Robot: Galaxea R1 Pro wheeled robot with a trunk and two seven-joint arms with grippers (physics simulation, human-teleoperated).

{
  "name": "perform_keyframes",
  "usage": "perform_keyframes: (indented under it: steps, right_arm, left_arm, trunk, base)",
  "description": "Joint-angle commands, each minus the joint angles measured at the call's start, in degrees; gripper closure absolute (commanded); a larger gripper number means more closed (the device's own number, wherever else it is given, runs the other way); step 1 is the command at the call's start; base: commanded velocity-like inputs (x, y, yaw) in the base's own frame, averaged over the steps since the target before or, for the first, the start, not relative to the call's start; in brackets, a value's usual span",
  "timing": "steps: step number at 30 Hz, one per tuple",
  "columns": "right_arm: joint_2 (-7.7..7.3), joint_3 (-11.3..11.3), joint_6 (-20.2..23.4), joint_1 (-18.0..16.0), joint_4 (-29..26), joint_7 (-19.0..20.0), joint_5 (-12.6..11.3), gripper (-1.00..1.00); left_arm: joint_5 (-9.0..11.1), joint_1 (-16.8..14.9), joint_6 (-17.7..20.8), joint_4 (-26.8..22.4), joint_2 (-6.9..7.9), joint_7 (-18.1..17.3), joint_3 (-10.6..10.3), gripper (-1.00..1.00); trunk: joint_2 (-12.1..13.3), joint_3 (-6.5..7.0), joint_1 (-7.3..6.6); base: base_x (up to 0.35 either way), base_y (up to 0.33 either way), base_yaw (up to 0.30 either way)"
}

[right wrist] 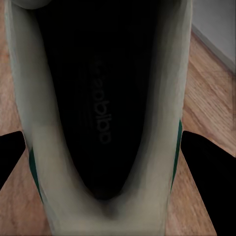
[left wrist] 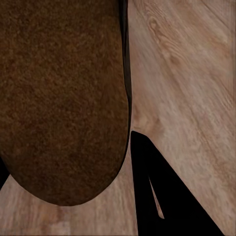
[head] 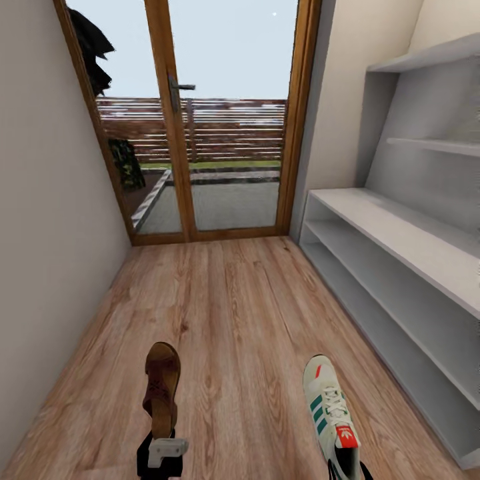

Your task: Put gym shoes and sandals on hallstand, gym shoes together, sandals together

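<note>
A dark reddish-brown leather sandal (head: pixel 161 387) is clamped at its heel by the left gripper (head: pixel 162 453), toe pointing straight ahead. A white lace-up gym shoe with green stripes (head: pixel 330 413) is gripped the same way at the heel by the right gripper (right wrist: pixel 105 162), long axis also forward. Ahead of both, bare wood-plank corridor floor (head: pixel 233 313) is seen. The pale grey hallstand (head: pixel 393 267) lies off to the right, so the right arm is judged nearer; its top shelf looks free.
</note>
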Motion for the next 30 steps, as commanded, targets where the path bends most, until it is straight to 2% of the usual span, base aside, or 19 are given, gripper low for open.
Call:
perform_keyframes:
  steps: [1,30]
  right_arm:
    - [0.03,-0.4,-0.2,0.0,0.0,0.0,0.6,1.0]
    - [0.03,-0.4,-0.2,0.0,0.0,0.0,0.6,1.0]
  left_arm:
    - [-0.8,0.0,-0.1,0.0,-0.04,0.4,0.1,1.0]
    - [-0.8,0.0,-0.1,0.0,-0.04,0.4,0.1,1.0]
  trunk:
    - [0.0,-0.05,0.02]
    - [0.0,-0.05,0.02]
  base:
    - [0.311,0.158,-0.264]
    - [0.294,0.184,-0.265]
